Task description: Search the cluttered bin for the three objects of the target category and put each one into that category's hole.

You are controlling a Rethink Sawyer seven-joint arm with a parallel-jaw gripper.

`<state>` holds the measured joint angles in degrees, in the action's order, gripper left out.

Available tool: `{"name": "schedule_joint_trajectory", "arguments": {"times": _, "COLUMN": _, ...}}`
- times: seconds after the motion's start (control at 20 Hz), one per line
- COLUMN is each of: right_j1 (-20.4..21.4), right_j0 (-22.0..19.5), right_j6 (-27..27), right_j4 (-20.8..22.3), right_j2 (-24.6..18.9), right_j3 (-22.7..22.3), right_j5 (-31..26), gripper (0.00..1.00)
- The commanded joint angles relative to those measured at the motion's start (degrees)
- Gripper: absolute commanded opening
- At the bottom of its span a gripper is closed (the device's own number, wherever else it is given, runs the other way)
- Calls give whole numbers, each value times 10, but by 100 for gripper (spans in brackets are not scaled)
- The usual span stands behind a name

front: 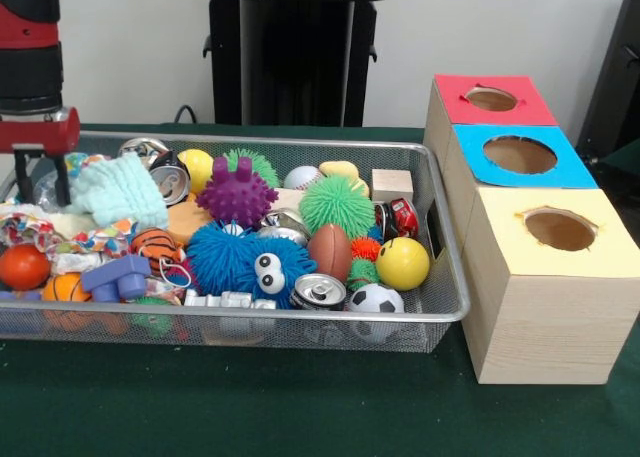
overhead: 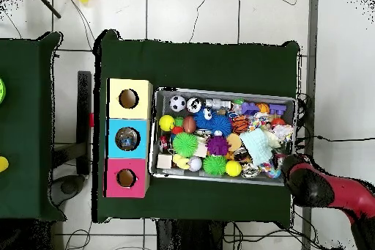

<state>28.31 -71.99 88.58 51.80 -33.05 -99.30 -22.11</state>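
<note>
The gripper [front: 40, 182] hangs over the left end of the wire bin [front: 440, 267] in the front view. Its two thin black fingers [front: 62, 180] point down with a small gap between them, and nothing sits in that gap. Just beside it lies a pale green cloth [front: 120, 189]. Past the cloth rest a silver can [front: 170, 177] and a yellow ball [front: 197, 167]. In the middle of the bin sit a purple spiky ball [front: 237, 195], a green fuzzy ball [front: 337, 203] and a blue fuzzy toy with big eyes [front: 245, 262]. Near the front wall lie a soccer ball [front: 376, 299], a brown football [front: 330, 251] and another yellow ball [front: 403, 263]. Beside the bin stand three boxes with holes on top: the yellow box [front: 560, 229], the blue box [front: 520, 155] and the red box [front: 491, 99]
</note>
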Motion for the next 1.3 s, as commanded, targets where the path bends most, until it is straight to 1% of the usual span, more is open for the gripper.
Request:
{"name": "schedule_joint_trajectory", "arguments": {"times": 0.05, "right_j1": 13, "right_j0": -11, "right_j6": -22, "right_j4": 3, "right_j2": 53, "right_j3": -63, "right_j5": -51, "gripper": 100}}
{"name": "schedule_joint_trajectory", "arguments": {"times": 0.15, "right_j1": 23, "right_j0": -14, "right_j6": -27, "right_j4": 1, "right_j2": 53, "right_j3": -71, "right_j5": -55, "gripper": 100}}
{"name": "schedule_joint_trajectory", "arguments": {"times": 0.25, "right_j1": 21, "right_j0": -16, "right_j6": -36, "right_j4": -1, "right_j2": 53, "right_j3": -70, "right_j5": -62, "gripper": 100}}
{"name": "schedule_joint_trajectory", "arguments": {"times": 0.55, "right_j1": -9, "right_j0": -21, "right_j6": -53, "right_j4": 9, "right_j2": 55, "right_j3": -46, "right_j5": -62, "gripper": 100}}
{"name": "schedule_joint_trajectory", "arguments": {"times": 0.7, "right_j1": -21, "right_j0": -24, "right_j6": -61, "right_j4": 7, "right_j2": 52, "right_j3": -39, "right_j5": -65, "gripper": 100}}
{"name": "schedule_joint_trajectory", "arguments": {"times": 0.85, "right_j1": -24, "right_j0": -22, "right_j6": -68, "right_j4": 8, "right_j2": 51, "right_j3": -38, "right_j5": -69, "gripper": 100}}
{"name": "schedule_joint_trajectory", "arguments": {"times": 0.9, "right_j1": -27, "right_j0": -28, "right_j6": -73, "right_j4": 6, "right_j2": 47, "right_j3": -39, "right_j5": -68, "gripper": 0}}
{"name": "schedule_joint_trajectory", "arguments": {"times": 1.3, "right_j1": -18, "right_j0": -12, "right_j6": -72, "right_j4": 12, "right_j2": 52, "right_j3": -38, "right_j5": -73, "gripper": 0}}
